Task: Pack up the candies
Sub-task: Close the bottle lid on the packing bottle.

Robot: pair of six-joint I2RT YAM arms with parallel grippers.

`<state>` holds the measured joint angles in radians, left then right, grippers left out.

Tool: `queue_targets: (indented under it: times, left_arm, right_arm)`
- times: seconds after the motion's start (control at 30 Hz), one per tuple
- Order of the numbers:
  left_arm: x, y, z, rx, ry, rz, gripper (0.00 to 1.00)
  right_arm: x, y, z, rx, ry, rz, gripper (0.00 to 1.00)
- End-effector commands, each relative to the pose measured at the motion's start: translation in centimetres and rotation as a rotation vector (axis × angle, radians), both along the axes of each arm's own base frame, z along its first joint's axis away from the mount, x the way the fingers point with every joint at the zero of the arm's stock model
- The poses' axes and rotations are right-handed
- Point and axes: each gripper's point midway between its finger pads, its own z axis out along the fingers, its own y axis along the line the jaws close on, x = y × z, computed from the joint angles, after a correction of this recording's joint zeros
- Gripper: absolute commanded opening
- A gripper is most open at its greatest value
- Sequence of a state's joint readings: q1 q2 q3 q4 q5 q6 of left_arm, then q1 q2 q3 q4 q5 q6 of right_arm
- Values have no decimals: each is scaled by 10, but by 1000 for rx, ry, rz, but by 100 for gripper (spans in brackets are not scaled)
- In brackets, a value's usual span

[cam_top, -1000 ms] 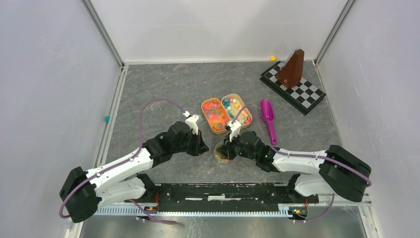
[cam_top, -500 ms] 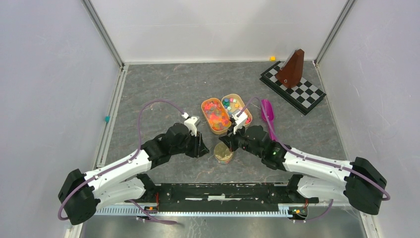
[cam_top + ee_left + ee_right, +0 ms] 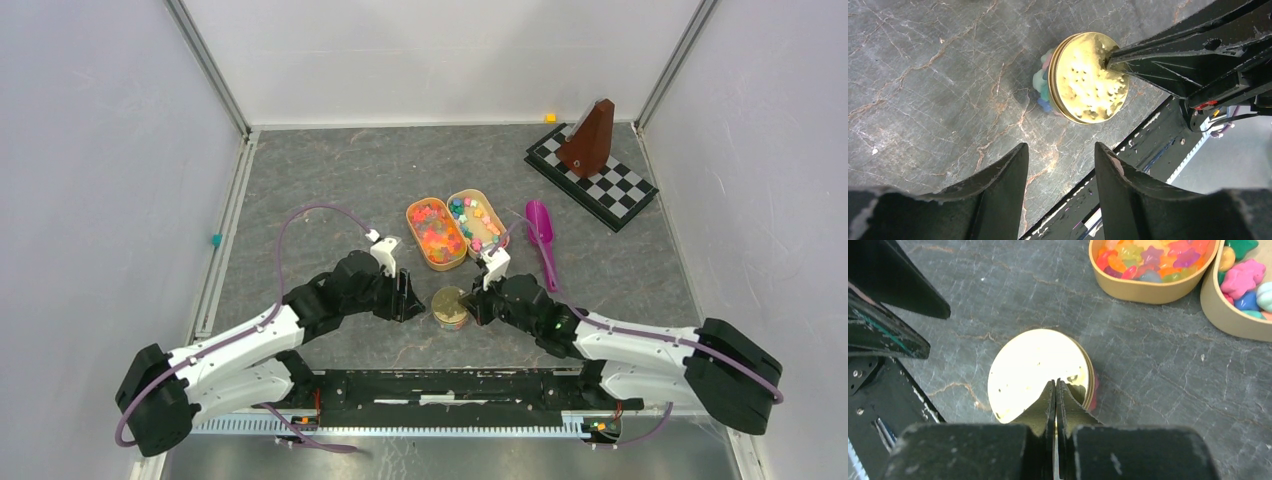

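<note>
A small glass jar with a gold lid [image 3: 449, 301] stands near the front middle of the table. Candies [image 3: 1042, 84] show through its side below the lid [image 3: 1090, 77]. My right gripper [image 3: 474, 305] is shut, its tips [image 3: 1055, 383] together and resting on the lid [image 3: 1028, 365]. My left gripper [image 3: 411, 301] is open and empty just left of the jar, apart from it; its fingers [image 3: 1003, 175] point past the jar. More candies fill two tan trays [image 3: 412, 219] [image 3: 497, 221] behind the jar. The purple scoop [image 3: 541, 235] lies right of the trays.
A brown metronome [image 3: 588, 138] stands on a checkered board [image 3: 612, 192] at the back right. The trays' near rims [image 3: 1153, 292] are close behind the jar. The black base rail [image 3: 440, 385] runs along the front edge. A small orange piece [image 3: 550, 117] lies by the back wall.
My right gripper has swung from over the jar, round its far side, to its right, tips on the lid. The gold lid now shows fully. The left arm has barely moved.
</note>
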<state>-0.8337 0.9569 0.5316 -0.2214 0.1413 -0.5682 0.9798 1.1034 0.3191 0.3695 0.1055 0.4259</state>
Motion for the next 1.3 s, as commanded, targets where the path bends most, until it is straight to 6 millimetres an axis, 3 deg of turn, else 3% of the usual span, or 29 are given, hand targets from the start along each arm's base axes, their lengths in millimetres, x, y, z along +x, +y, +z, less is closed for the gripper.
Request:
queue_targets:
  times: [0.0,0.1,0.2,0.3,0.43,0.5,0.63,0.83,0.9,1.13,1.27]
  left_arm:
    - [1,-9,15,-74,-18,2,60]
    - [0,-10,15,-79,-15,-8,63]
    - [-1,-10,14,-79,-7,-10,65]
    - [-2,-10,13,-82,-5,-11,66]
    - [-2,-10,11,-82,0,-8,67]
    - [-3,-10,10,-83,1,-7,67]
    - [-4,-10,7,-84,8,-9,69]
    - [-4,-14,5,-97,0,-29,78]
    - [-5,-16,3,-96,-7,-42,99]
    - [-15,-26,-1,-23,-112,-60,100]
    - [-17,-27,0,1,-179,-41,100]
  right_arm:
    - [-3,3,32,16,-23,28,0]
    - [-2,7,64,74,-66,38,0]
    - [-6,5,70,99,-69,39,0]
    - [-11,-4,37,61,-19,28,0]
    - [-31,-22,-36,-40,118,20,0]
    - [-37,-26,-48,-40,148,19,0]
    - [-29,-21,-26,-3,100,11,0]
    - [-8,-15,29,0,-26,-13,2]
    - [-2,-15,46,1,-61,-25,11]
    - [7,-30,79,-36,-153,-66,45]
    - [8,-41,81,-73,-170,-89,81]
